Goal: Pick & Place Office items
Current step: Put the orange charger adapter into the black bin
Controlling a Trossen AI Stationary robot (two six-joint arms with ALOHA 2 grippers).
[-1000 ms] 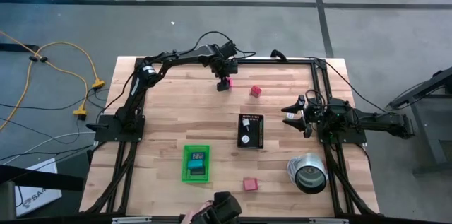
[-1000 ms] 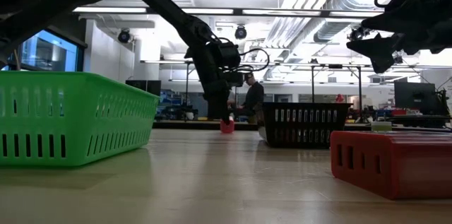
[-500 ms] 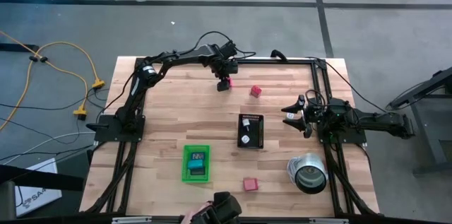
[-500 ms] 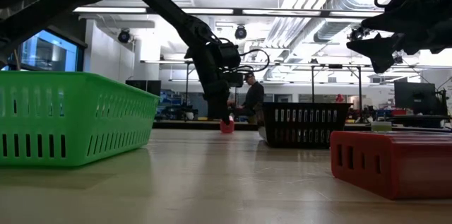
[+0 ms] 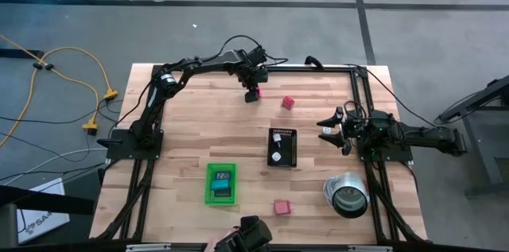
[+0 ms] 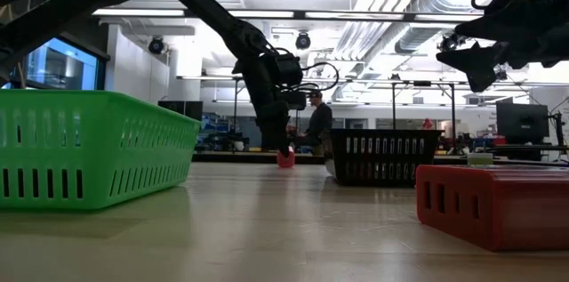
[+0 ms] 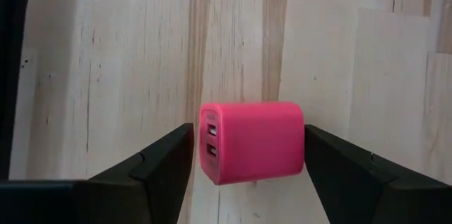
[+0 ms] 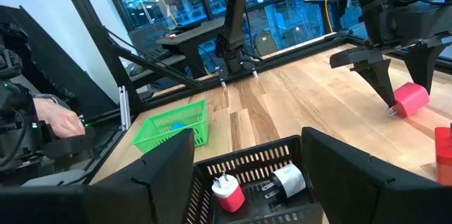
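A pink charger block (image 7: 253, 141) with two slots on one end sits on the wood near the table's far edge (image 5: 253, 95). My left gripper (image 7: 247, 136) reaches down over it and is shut on it. Another red block (image 5: 287, 102) lies just to its right, and a third (image 5: 281, 206) lies near the front edge. My right gripper (image 5: 332, 129) waits level and open at the table's right side, its fingers wide apart (image 8: 247, 174), holding nothing. My left gripper pinches the pink block between its two fingers, one finger (image 7: 169, 157) at the slotted end and the other on the opposite end (image 7: 299, 139). The fingers slant down from above. In the low view the block (image 6: 285, 159) sits on the tabletop.
A black tray (image 5: 281, 147) at mid-table holds a white and a red piece. A green tray (image 5: 221, 183) near the front holds dark and blue pieces. A silver can (image 5: 347, 194) lies at the front right. A person's hand (image 8: 60, 121) shows beyond the table.
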